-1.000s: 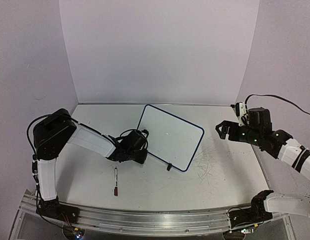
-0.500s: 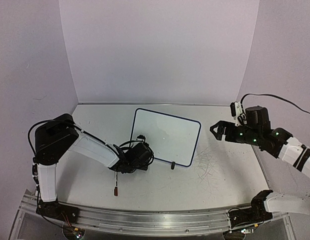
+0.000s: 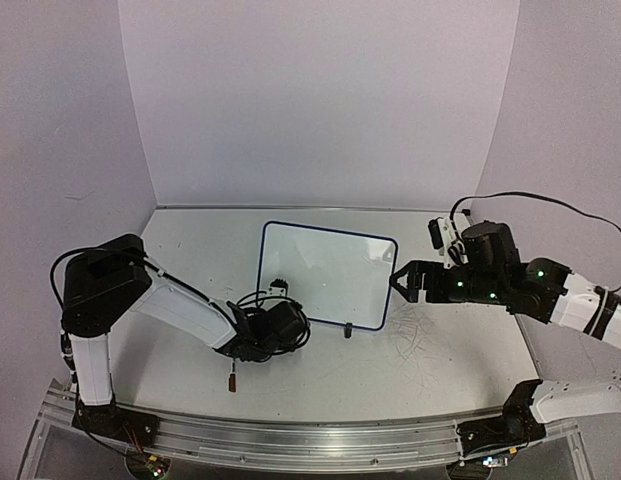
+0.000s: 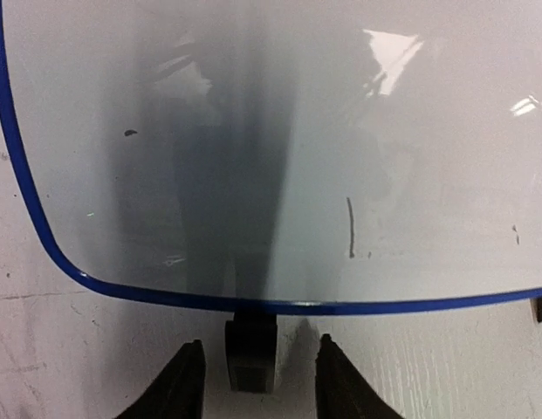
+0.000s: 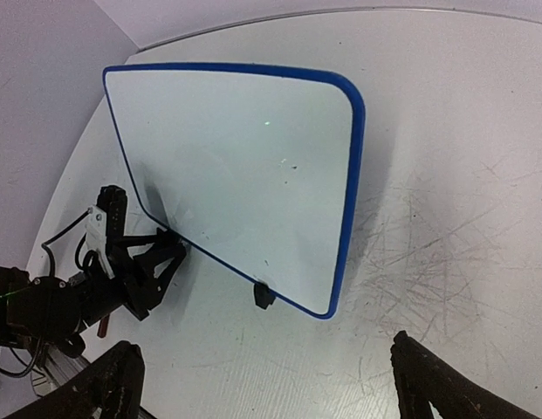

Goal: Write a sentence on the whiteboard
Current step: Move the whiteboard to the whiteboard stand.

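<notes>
The whiteboard (image 3: 325, 272), white with a dark blue rim, stands tilted mid-table on black feet. Its face shows no lettering, only a short dark stroke (image 4: 350, 227) and a few specks. My left gripper (image 3: 282, 310) is open at the board's near left edge. In the left wrist view its jaws (image 4: 259, 345) stand either side of one black foot (image 4: 249, 362), with a gap on both sides. My right gripper (image 3: 402, 283) is open and empty, above the table by the board's right corner (image 5: 340, 288). Its fingertips (image 5: 113, 375) show wide apart in the right wrist view.
A marker with a dark red cap (image 3: 231, 378) lies on the table in front of the left arm. Grey scuff marks (image 3: 420, 330) cover the table right of the board. The second foot (image 3: 347, 328) sits at the near edge. Walls close the back and sides.
The board has turned and slid toward the front left, now squarer to the camera. My left gripper moved nearer and rightward with it. My right arm has reached left toward the board.
</notes>
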Motion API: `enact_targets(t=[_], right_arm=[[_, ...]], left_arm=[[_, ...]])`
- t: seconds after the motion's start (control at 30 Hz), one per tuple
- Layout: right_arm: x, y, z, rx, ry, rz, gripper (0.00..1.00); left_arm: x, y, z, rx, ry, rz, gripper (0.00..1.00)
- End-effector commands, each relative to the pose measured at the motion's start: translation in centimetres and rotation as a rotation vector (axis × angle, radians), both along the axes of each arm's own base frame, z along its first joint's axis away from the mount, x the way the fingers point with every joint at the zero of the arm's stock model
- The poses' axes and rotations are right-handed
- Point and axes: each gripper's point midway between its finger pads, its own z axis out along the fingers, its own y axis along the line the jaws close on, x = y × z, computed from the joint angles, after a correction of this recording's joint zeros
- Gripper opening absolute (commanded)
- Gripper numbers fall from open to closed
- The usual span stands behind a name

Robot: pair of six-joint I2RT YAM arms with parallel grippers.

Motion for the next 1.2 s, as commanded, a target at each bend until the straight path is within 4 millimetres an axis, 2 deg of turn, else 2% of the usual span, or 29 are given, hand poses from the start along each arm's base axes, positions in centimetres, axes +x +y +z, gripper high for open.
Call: enact_targets(t=[0.0, 0.13, 0.2, 0.3, 0.33, 0.43, 0.47, 0.57, 0.73, 0.83, 0.97, 1.03, 1.13, 1.17], right_arm=[[-0.3, 1.4, 1.5, 0.005, -0.02, -0.026, 1.0], [-1.2, 2.6, -0.4, -0.031, 0.022, -0.012, 1.0], [-1.4, 2.9, -1.1, -0.046, 0.035, -0.013, 1.0], [-2.0, 4.5, -2.6, -0.078, 0.053, 0.002, 1.0], [-2.3, 5.0, -3.2, -0.086, 0.063, 0.011, 0.96], [-2.9, 7.0, -5.2, -0.089, 0.11, 0.034, 0.94], [-3.0, 7.4, -6.0, -0.094, 0.129, 0.029, 0.92], [-2.8, 8.2, -8.7, -0.108, 0.183, -0.007, 0.86], [-0.9, 9.6, -12.2, -0.146, 0.212, -0.104, 0.77], [0.1, 10.5, -13.1, -0.15, 0.193, -0.122, 0.76], [1.4, 11.9, -15.3, -0.197, 0.187, -0.132, 0.68], [1.7, 12.0, -16.3, -0.212, 0.191, -0.148, 0.65], [2.2, 11.9, -17.0, -0.223, 0.178, -0.177, 0.53], [2.3, 11.8, -17.0, -0.226, 0.176, -0.182, 0.53]], left_arm=[[-0.8, 0.0, 3.7, -0.059, -0.042, -0.033, 0.55], [-2.0, 0.6, 6.9, -0.13, -0.064, -0.098, 0.72], [-2.5, 1.1, 7.9, -0.153, -0.07, -0.118, 0.76], [-3.3, 2.4, 10.7, -0.206, -0.106, -0.149, 0.83], [-3.5, 2.7, 11.0, -0.203, -0.111, -0.159, 0.83], [-3.8, 3.7, 13.6, -0.238, -0.159, -0.174, 0.87], [-3.7, 4.1, 14.8, -0.259, -0.18, -0.167, 0.88], [-3.3, 5.2, 16.7, -0.28, -0.212, -0.153, 0.89], [-2.2, 6.9, 17.9, -0.298, -0.23, -0.11, 0.9], [-2.0, 7.4, 18.1, -0.308, -0.228, -0.105, 0.9], [-1.9, 8.2, 17.7, -0.308, -0.223, -0.089, 0.9], [-1.9, 8.4, 17.5, -0.308, -0.219, -0.086, 0.9], [-2.1, 8.7, 17.4, -0.317, -0.217, -0.085, 0.9], [-2.1, 8.8, 17.4, -0.317, -0.217, -0.083, 0.9]])
